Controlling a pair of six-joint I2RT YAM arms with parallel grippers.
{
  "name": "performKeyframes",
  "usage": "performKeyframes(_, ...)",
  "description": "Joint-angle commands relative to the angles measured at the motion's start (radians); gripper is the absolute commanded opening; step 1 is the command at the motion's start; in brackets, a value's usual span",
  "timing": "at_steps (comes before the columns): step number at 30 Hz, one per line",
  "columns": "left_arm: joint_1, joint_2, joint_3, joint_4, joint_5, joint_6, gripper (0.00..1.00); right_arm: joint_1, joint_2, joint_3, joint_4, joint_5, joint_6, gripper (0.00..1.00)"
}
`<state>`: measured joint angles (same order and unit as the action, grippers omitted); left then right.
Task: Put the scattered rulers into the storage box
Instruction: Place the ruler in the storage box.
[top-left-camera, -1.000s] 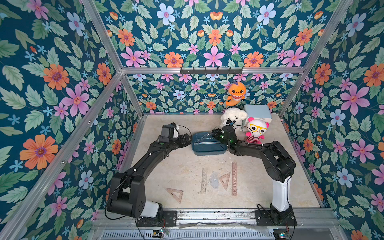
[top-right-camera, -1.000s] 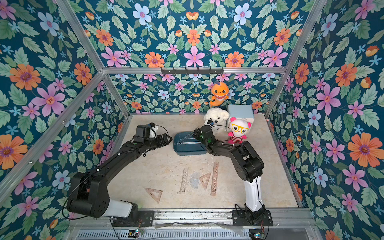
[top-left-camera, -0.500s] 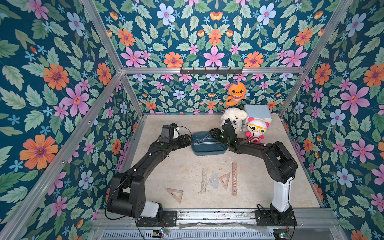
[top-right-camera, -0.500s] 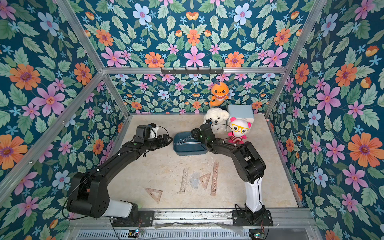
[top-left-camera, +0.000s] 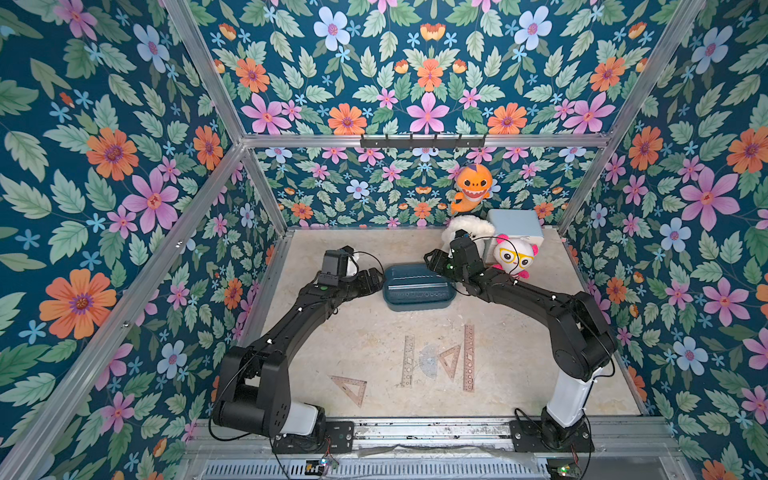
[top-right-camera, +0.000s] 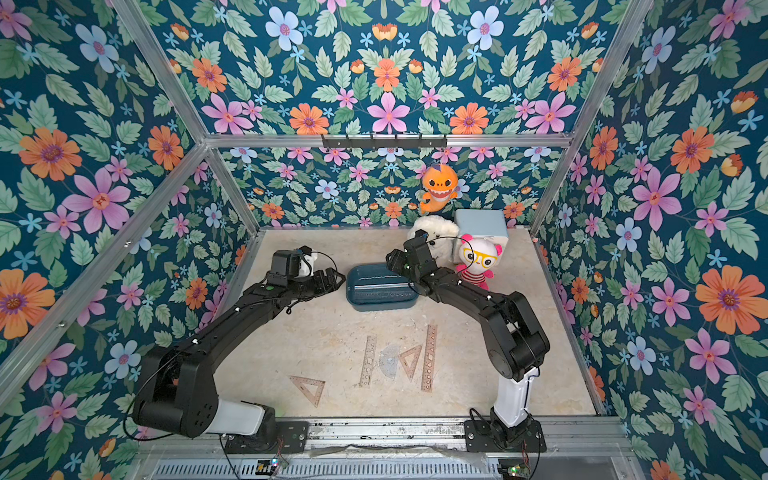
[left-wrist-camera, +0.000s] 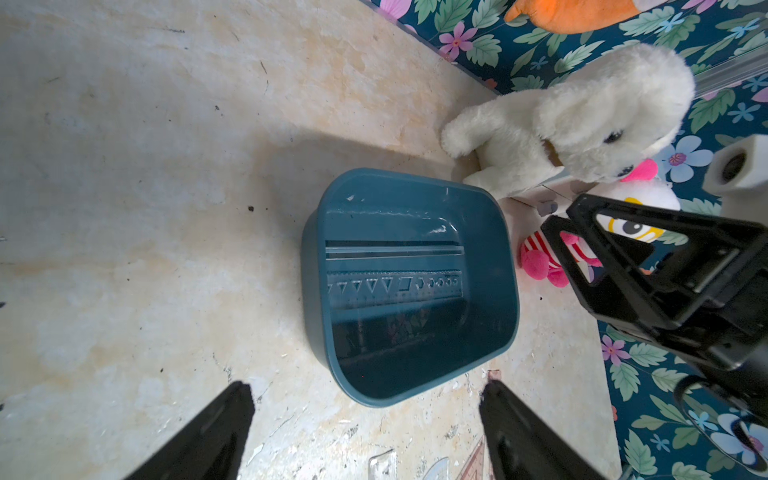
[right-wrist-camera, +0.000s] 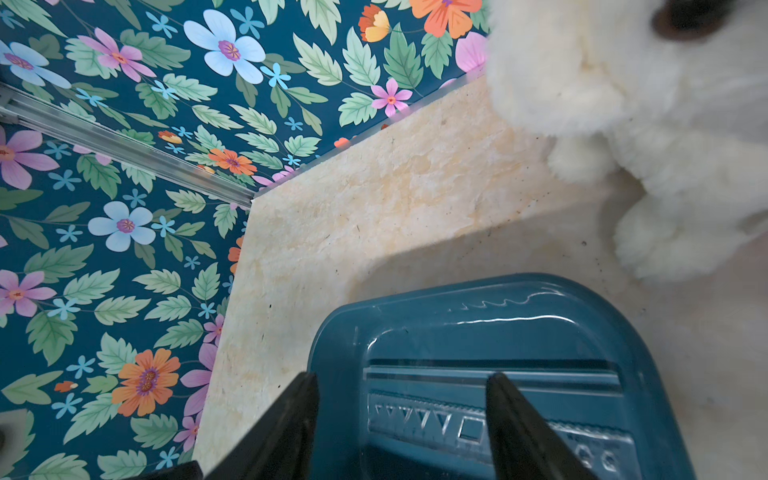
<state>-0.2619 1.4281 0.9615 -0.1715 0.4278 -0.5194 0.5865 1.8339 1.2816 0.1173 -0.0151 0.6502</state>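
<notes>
Observed from the front rail: the stone-patterned table carries both black arms, which reach to the far half.

The storage box, a shallow teal tub, sits on the table between the two grippers, lengthwise across the table. A white plush dog, a doll with yellow glasses and a pale blue cube box stand near its right end.

Left gripper: just beside the box's left end, fingers wide apart, nothing between them.

Right gripper: over the box's right end, fingers apart, gripping nothing.

Inside the box: a stencil ruler lies flat on the floor, a clear strip alongside it.

On the near table, well apart from the box: a long ruler, a shorter ruler, between them a protractor and a small set square. A larger set square lies alone to the left
</notes>
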Motion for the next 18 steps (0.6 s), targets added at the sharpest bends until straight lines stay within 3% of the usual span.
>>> performKeyframes(1, 0.001, 0.005, -0.011, 0.016, 0.017, -0.020, 0.89, 0.003, -0.025, -0.002, -0.051, -0.028, -0.049, 0.64)
performKeyframes(6, -0.041, 0.007, -0.082, 0.041, 0.000, -0.080, 0.86, 0.067, -0.089, -0.038, -0.149, -0.115, -0.130, 0.55)
performKeyframes(12, -0.137, 0.028, -0.190, 0.045, -0.010, -0.130, 0.81, 0.256, -0.212, -0.202, -0.241, -0.052, -0.204, 0.46)
performKeyframes(18, -0.200, 0.044, -0.258, 0.004, -0.011, -0.123, 0.79, 0.389, -0.244, -0.321, -0.272, 0.013, -0.152, 0.44)
